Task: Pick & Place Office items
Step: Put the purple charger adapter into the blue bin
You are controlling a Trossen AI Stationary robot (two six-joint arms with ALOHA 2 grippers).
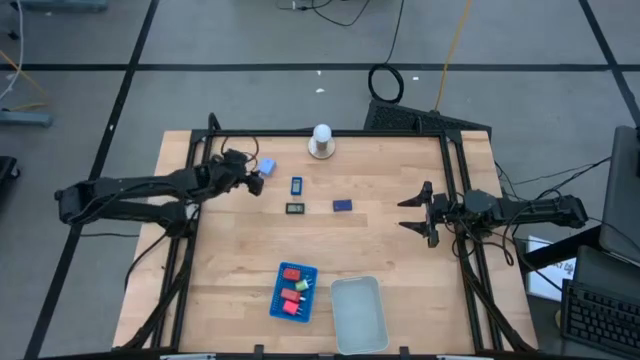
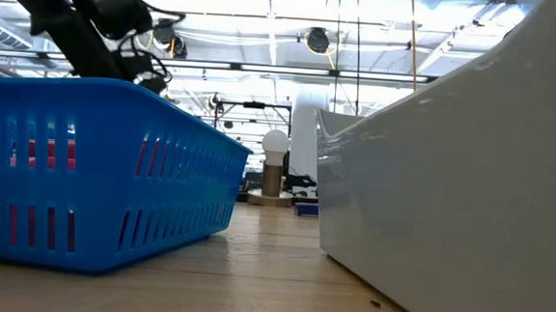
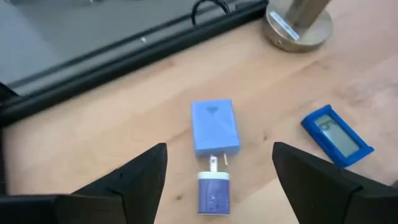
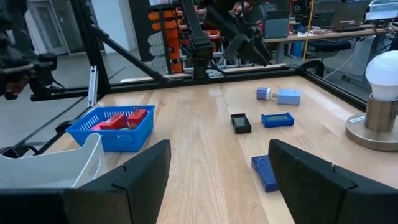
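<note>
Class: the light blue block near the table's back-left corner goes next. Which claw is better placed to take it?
The left claw: it hangs open right over the light blue block. The right claw waits at the far side.

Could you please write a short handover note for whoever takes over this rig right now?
Left claw: open, hovering over the light blue block and the small plug piece near the table's back left.
Right claw: open, empty, waiting at the right edge.
Done: red pieces and a green bit lie in the blue tray.
Left: the light blue block, the plug piece, the blue display piece, the black piece and the dark blue piece lie on the wood. The clear tray looks empty.
</note>
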